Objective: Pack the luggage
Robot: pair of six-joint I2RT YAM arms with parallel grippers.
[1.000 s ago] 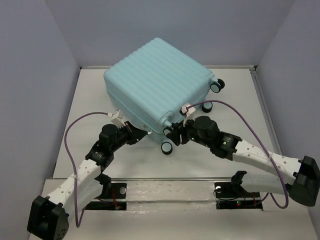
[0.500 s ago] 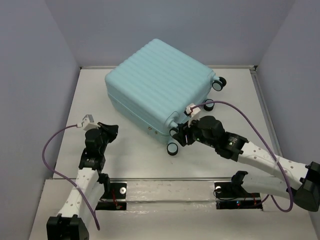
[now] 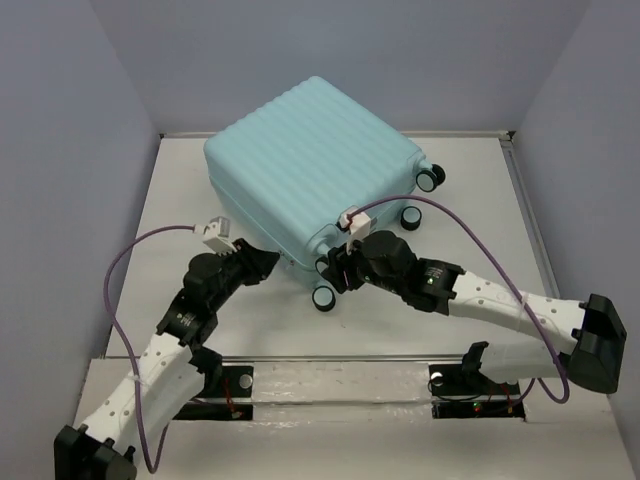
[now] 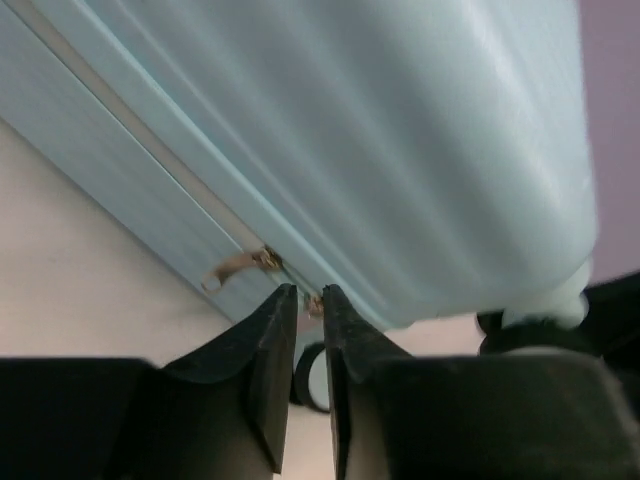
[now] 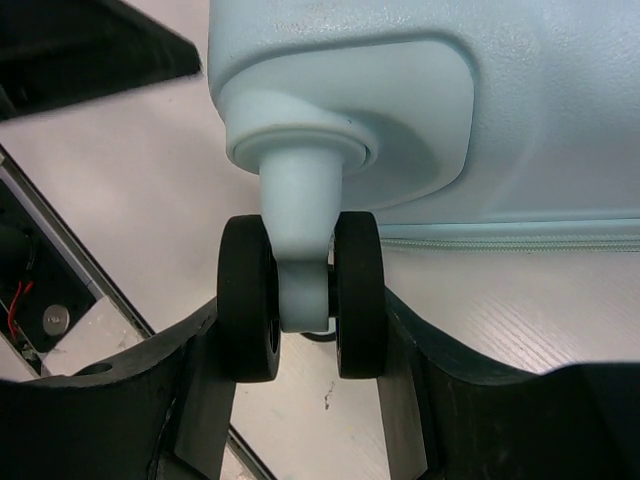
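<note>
The luggage (image 3: 300,160) lies closed on its side at the back of the table, pale aqua with ribbed shell. My right gripper (image 3: 333,270) is shut on its near caster wheel (image 5: 248,300); both black wheel halves sit pressed between the fingers (image 5: 300,322). My left gripper (image 3: 268,262) points at the luggage's near-left side. In the left wrist view its jaws (image 4: 308,292) stand a narrow gap apart right at the zipper line, with a small brass piece at the tips. A brass zipper pull (image 4: 232,270) hangs just left of them.
Another caster (image 3: 323,297) rests on the table below the right gripper, and two more (image 3: 430,177) stick out at the luggage's right. The purple cables loop over both arms. The base rail (image 3: 340,380) runs along the near edge; walls close in at the back, left and right.
My left arm pulled away to the left, then swung back in to the luggage's zipper, its jaws parting slightly. The luggage shifted a little left with my right gripper on the wheel.
</note>
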